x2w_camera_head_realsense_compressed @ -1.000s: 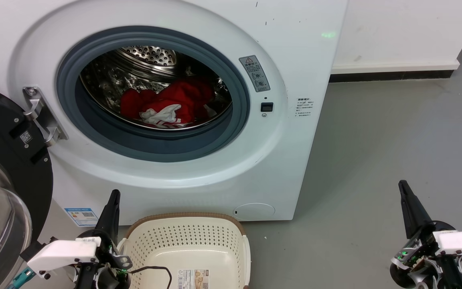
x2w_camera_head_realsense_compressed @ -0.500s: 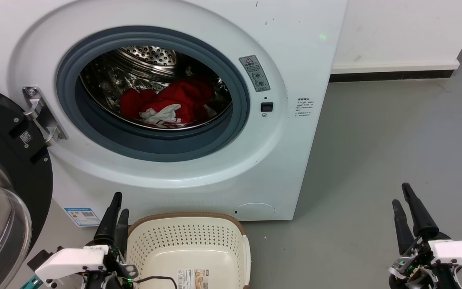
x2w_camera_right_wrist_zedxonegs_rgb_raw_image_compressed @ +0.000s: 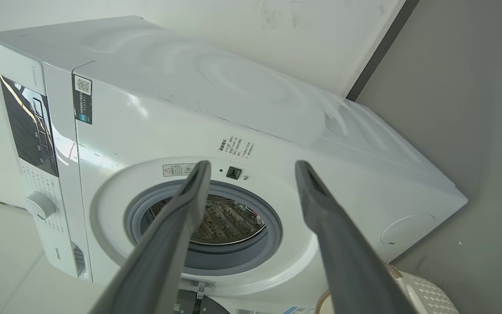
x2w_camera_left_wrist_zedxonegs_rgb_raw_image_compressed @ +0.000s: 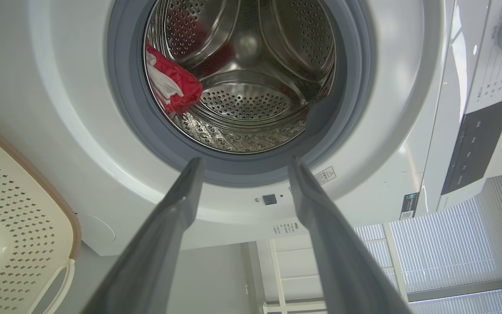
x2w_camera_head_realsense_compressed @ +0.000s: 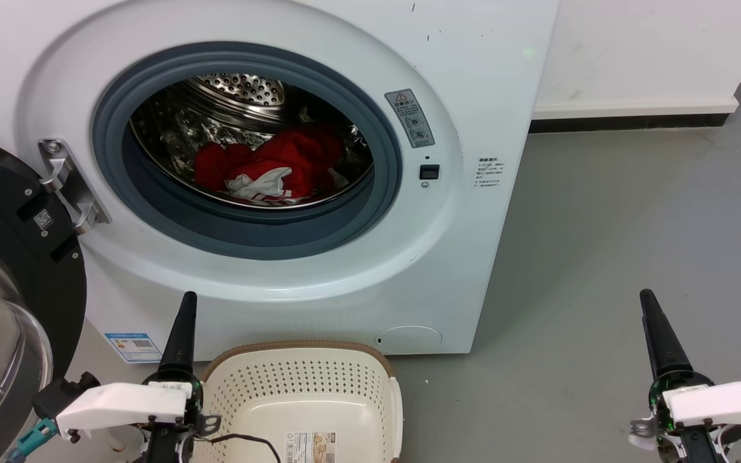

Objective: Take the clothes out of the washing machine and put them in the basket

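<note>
With the left gripper [x2w_camera_left_wrist_zedxonegs_rgb_raw_image_compressed: 244, 163] and right gripper [x2w_camera_right_wrist_zedxonegs_rgb_raw_image_compressed: 253, 165] hanging spread and empty, reaching for the clothes [x2w_camera_head_realsense_compressed: 287, 157] is risking a finger snagging the gasket [x2w_camera_head_realsense_compressed: 248, 239].

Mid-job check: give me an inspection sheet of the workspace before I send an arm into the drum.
Surface: grey floor, with the machine and basket standing on it.
Job's things: washing machine with its door swung open at the robot's left; red clothes with a white patch lie in the drum; basket in front of the machine, no clothes in it.
Clutter: nothing seen.
Grippers: left gripper open, beside the basket; right gripper open, above the floor; both hold nothing.
Cables: thin black cable loops from the left wrist over the basket.
Surroundings: white wall with dark skirting.
</note>
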Available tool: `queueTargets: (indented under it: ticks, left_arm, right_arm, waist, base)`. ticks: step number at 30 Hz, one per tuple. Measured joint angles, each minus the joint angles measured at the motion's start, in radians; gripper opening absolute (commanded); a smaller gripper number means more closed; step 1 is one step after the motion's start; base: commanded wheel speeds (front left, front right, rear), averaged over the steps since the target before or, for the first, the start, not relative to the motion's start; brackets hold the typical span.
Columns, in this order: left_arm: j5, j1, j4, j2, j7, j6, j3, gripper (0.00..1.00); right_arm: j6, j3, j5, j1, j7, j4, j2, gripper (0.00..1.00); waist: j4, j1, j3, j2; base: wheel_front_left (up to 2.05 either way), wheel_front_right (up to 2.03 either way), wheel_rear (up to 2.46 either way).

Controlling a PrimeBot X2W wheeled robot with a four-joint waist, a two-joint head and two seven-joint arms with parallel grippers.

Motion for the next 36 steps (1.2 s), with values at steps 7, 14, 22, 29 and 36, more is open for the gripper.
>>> queueTargets:
  ticks: [7,14,22,29,36]
  left_arm:
    - [0.164,-0.001,-0.016,0.0,-0.027,0.0,-0.02,1.0]
    - [0.325,-0.004,-0.022,0.003,-0.053,0.0,-0.035,1.0]
    - [0.507,-0.01,-0.021,0.012,-0.082,0.0,-0.06,1.0]
    - [0.628,-0.02,-0.016,0.02,-0.103,0.0,-0.076,1.0]
    - [0.728,-0.022,-0.006,0.025,-0.126,0.0,-0.087,1.0]
  right_arm:
    - [0.0,0.007,-0.184,0.013,-0.026,-0.035,0.0,1.0]
    - [0.0,0.015,-0.359,0.023,-0.053,-0.059,0.0,1.0]
    - [0.0,0.022,-0.519,0.039,-0.082,-0.08,0.0,1.0]
    - [0.0,0.022,-0.62,0.042,-0.096,-0.094,0.0,1.0]
    - [0.0,0.026,-0.713,0.056,-0.107,-0.107,0.0,1.0]
  waist:
    - [0.003,0.0,-0.003,0.0]
    - [0.007,0.0,-0.005,0.0]
    - [0.012,0.0,-0.008,0.0]
    - [0.017,-0.0001,-0.01,0.0]
    - [0.02,0.0,-0.011,0.0]
  base:
    - [0.0,0.0,0.0]
    - [0.0,0.0,0.0]
    - [0.0,0.0,0.0]
    - [0.0,0.0,0.0]
    - [0.0,0.0,0.0]
